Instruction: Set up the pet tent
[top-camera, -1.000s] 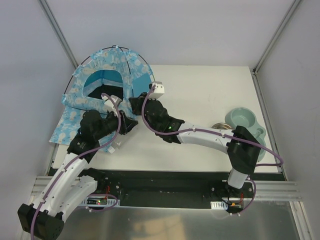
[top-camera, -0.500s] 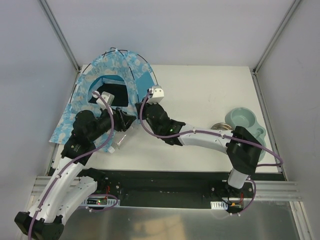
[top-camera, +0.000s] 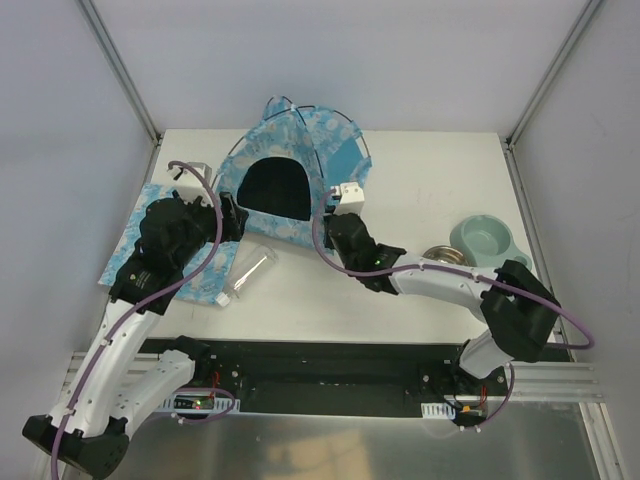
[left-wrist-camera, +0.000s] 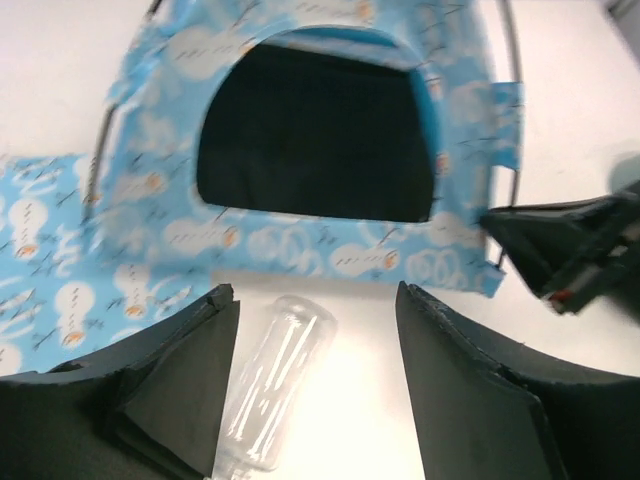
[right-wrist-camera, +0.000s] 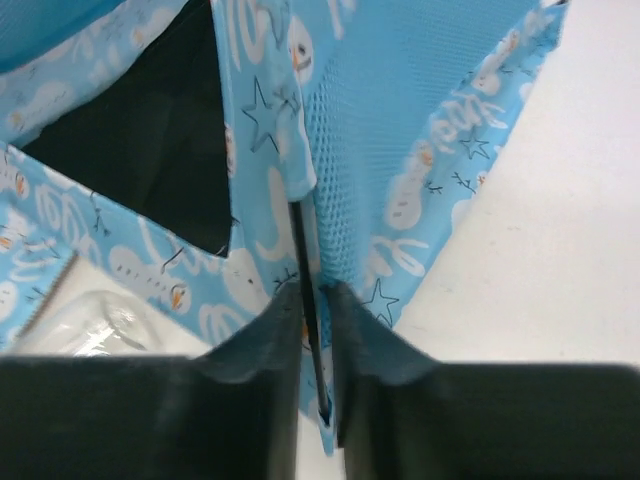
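Pet tent (top-camera: 300, 135) blue, white snowman print; bowl (top-camera: 487, 240) pale green.

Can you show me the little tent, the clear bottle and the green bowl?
pet tent (top-camera: 292, 133), top view, roof fabric above the doorway.
clear bottle (left-wrist-camera: 273, 372), left wrist view, middle of its body.
green bowl (top-camera: 485, 238), top view, bare hollow inside.
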